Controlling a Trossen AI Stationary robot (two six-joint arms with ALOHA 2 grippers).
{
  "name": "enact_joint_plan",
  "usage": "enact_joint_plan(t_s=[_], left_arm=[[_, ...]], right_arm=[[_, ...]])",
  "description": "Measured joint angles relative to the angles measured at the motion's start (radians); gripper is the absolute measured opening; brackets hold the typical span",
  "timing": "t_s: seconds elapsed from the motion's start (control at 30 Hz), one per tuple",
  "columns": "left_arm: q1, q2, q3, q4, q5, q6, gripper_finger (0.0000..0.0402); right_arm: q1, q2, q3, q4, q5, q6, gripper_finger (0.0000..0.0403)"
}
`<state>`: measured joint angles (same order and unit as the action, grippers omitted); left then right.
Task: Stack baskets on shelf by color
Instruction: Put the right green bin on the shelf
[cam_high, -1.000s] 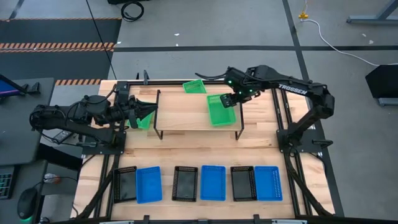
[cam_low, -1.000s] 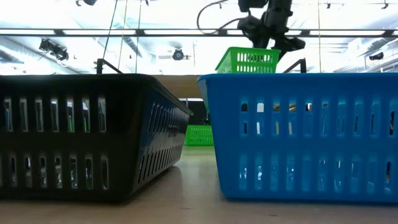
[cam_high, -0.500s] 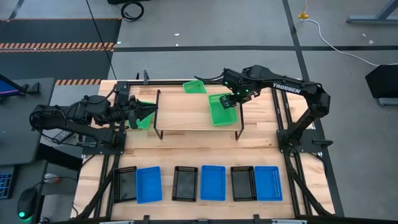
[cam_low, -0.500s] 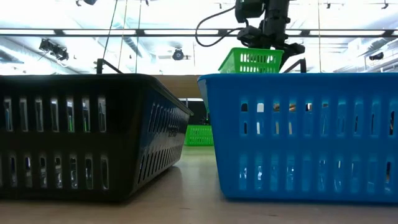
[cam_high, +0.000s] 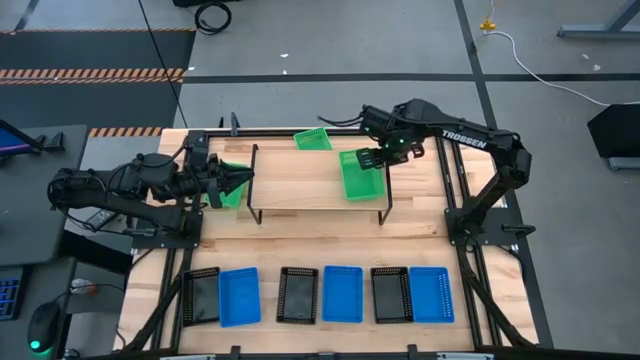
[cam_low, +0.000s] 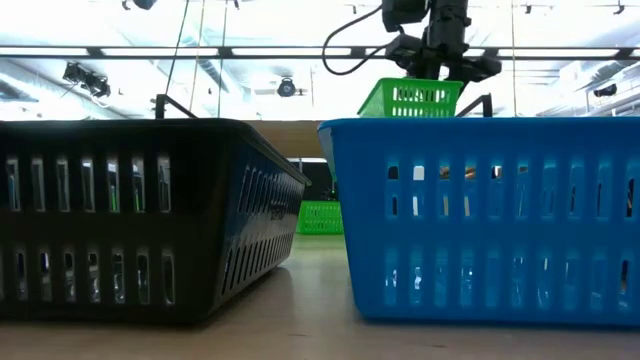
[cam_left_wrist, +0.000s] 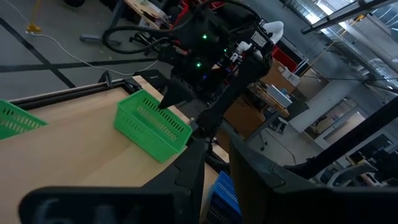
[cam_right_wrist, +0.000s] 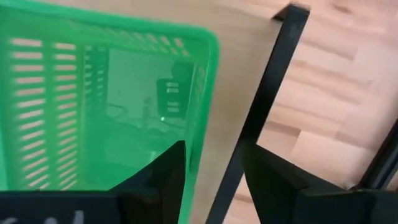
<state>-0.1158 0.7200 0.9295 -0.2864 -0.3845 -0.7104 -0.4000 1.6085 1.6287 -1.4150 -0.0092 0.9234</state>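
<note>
A green basket lies on the shelf at its right end, also seen in the low view. My right gripper points down over the basket's far right corner, open, one finger inside the basket and one outside. A second green basket lies on the table behind the shelf. A third shows under my left gripper, which hangs level by the shelf's left end. Its fingers stand a narrow gap apart with nothing showing between them. Black and blue baskets line the near edge. My right gripper straddles the green basket's wall on the side toward the shelf's right end, from above, pointing down. One finger is inside the basket close against the wall, the other outside over the shelf's black frame. Whether they touch it, I cannot tell.
Three black baskets and three blue ones stand in pairs along the near edge, and two of them fill the low view. The shelf's black end frame runs right beside the green basket. The shelf's middle and left part are bare wood.
The green basket on the shelf has turned from a slant to lie squarer with the shelf and has slid a little toward the shelf's right end. In the low view it has gone from tipped to about level. My right gripper has rolled and stayed at its far right corner.
</note>
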Motion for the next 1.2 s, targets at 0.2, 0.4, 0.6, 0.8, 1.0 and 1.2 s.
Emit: enact_joint_plan(t_s=[0.2, 0.4, 0.6, 0.8, 1.0, 1.2], left_arm=[[0.0, 0.0, 0.0, -0.005, 0.086, 0.022, 0.008], [0.0, 0.0, 0.0, -0.006, 0.128, 0.024, 0.008], [0.0, 0.0, 0.0, -0.006, 0.161, 0.024, 0.008], [0.0, 0.0, 0.0, -0.006, 0.173, 0.022, 0.008], [0.0, 0.0, 0.0, -0.006, 0.174, 0.022, 0.008], [0.0, 0.0, 0.0, -0.006, 0.174, 0.016, 0.008]], right_arm=[[0.025, 0.0, 0.0, -0.002, -0.025, 0.059, 0.0146], [0.056, 0.0, 0.0, -0.001, -0.037, 0.117, 0.0114], [0.077, 0.0, 0.0, -0.001, -0.038, 0.168, 0.0068], [0.088, 0.0, 0.0, 0.008, -0.043, 0.212, 0.0028], [0.094, 0.0, 0.0, 0.008, -0.045, 0.254, 0.0021], [0.093, 0.0, 0.0, 0.006, -0.03, 0.331, 0.0021]])
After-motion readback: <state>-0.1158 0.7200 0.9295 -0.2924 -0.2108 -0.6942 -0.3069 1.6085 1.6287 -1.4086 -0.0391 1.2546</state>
